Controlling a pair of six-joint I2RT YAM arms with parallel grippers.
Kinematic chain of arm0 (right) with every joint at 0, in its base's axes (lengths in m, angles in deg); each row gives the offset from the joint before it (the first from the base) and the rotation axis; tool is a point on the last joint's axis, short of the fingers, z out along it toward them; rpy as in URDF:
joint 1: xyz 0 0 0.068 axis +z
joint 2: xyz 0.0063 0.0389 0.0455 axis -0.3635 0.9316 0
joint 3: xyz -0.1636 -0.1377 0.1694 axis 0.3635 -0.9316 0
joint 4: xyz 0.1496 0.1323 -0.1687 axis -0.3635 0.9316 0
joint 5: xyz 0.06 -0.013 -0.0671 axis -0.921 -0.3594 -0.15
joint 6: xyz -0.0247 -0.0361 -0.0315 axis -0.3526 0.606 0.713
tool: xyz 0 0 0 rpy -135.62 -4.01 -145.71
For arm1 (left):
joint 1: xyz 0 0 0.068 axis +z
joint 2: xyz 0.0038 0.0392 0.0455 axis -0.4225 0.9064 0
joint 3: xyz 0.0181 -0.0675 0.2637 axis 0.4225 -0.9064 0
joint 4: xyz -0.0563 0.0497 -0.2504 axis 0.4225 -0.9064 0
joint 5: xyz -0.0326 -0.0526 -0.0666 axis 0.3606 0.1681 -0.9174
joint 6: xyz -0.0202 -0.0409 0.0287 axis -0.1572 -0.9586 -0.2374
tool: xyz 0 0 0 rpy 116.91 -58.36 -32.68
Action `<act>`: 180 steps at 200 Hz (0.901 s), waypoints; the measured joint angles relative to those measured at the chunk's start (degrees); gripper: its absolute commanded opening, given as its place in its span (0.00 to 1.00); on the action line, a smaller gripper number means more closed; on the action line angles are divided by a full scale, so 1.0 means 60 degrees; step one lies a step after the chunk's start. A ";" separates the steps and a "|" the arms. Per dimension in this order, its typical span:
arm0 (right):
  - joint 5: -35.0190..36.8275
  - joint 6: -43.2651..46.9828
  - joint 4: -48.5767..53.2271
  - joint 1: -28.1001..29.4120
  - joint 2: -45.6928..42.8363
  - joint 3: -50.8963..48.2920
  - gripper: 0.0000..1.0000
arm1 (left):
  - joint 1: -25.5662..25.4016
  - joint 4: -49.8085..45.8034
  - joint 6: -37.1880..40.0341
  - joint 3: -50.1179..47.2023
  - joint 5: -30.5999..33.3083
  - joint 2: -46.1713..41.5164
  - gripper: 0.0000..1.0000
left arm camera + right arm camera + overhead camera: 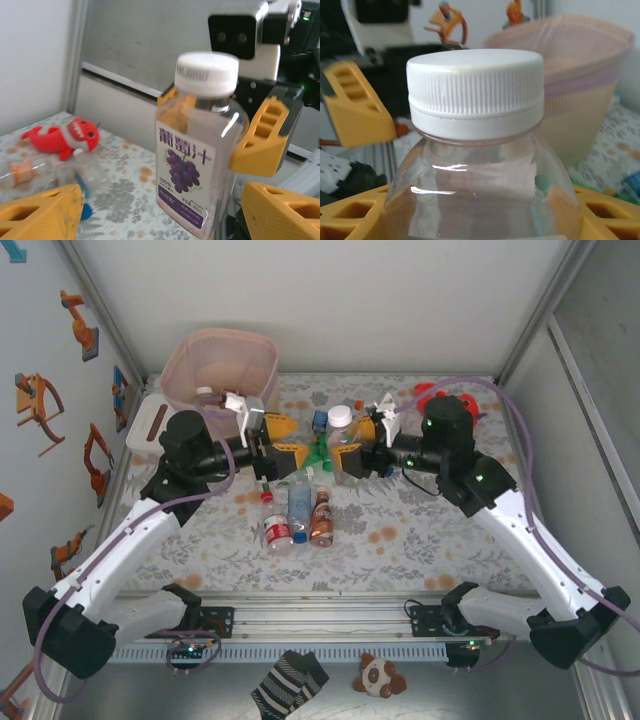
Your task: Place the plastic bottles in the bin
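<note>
From above, both white arms reach up the table from their bases and bend inward, so the wrists face each other across the middle; the right gripper (350,447) is clenched on a clear plastic grape-juice bottle (343,440) with a white ribbed cap, while the left gripper (288,438) sits just beside it with its yellow fingers spread wide, grasping nothing; a green plastic bottle (318,452) lies between the two. The tall translucent pink bin (215,345) stands at the far left corner behind the left wrist, apart from the held bottle; nearer the bases, on the flowered table cover (430,535), a clear red-labelled bottle (277,533), a clear blue-capped bottle (299,505) and a brown bottle (321,520) lie side by side. The left wrist view adds the label, which the overhead view cannot resolve: a purple bunch of grapes under the characters 葡萄汁, with "100%" below, the finer print too blurred to read; it also shows the bottle upright with a yellow finger of the right gripper pressed to each side, and a red plush shark (65,137) with a white toothy mouth lying beyond. The right wrist view shows the cap's ribbing close up and the bin's beige lower part.
</note>
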 measured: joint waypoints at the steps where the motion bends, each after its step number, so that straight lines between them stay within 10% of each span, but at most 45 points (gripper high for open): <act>1: -0.0022 -0.0025 -0.0033 0.0000 -0.0007 -0.0004 0.60 | -0.0018 0.0018 0.0000 0.0018 -0.0033 0.0022 0.83; 84: -0.1865 -0.2357 -0.2983 0.0036 -0.0488 -0.0113 0.60 | -0.1333 0.0262 0.0007 0.1592 -0.1599 0.0885 0.84; 180: -0.2266 -0.2765 -0.3384 0.0084 -0.0780 -0.0113 0.60 | -0.1996 -0.0222 0.0299 0.2561 -0.2193 0.1537 0.56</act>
